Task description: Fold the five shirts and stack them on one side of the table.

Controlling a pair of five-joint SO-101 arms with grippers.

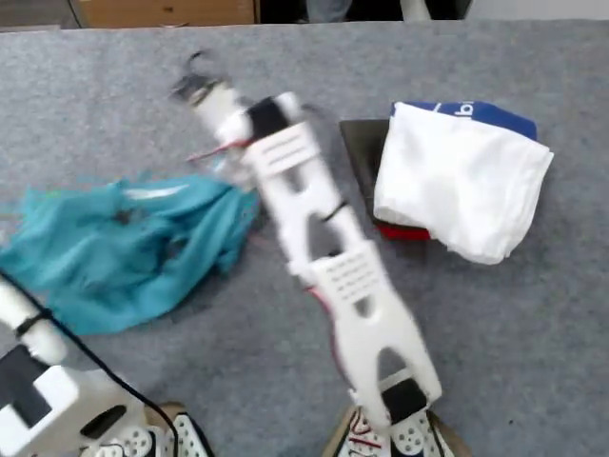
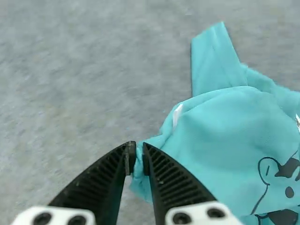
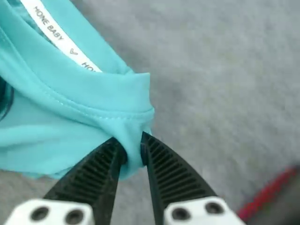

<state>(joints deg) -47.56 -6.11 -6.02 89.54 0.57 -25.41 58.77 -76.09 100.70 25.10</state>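
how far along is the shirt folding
Done: a stack on the high view's right, white shirt on top, blue shirt, red edge and dark layer beneath. In hand: the teal shirt, crumpled, pinched by the left gripper at an edge and the right gripper at its collar. Left: fold it and add it to the stack.

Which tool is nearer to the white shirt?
Right. The right tool pinches the teal shirt by its collar, at the end toward the white shirt. The left tool grips the teal shirt's other end, farther away.
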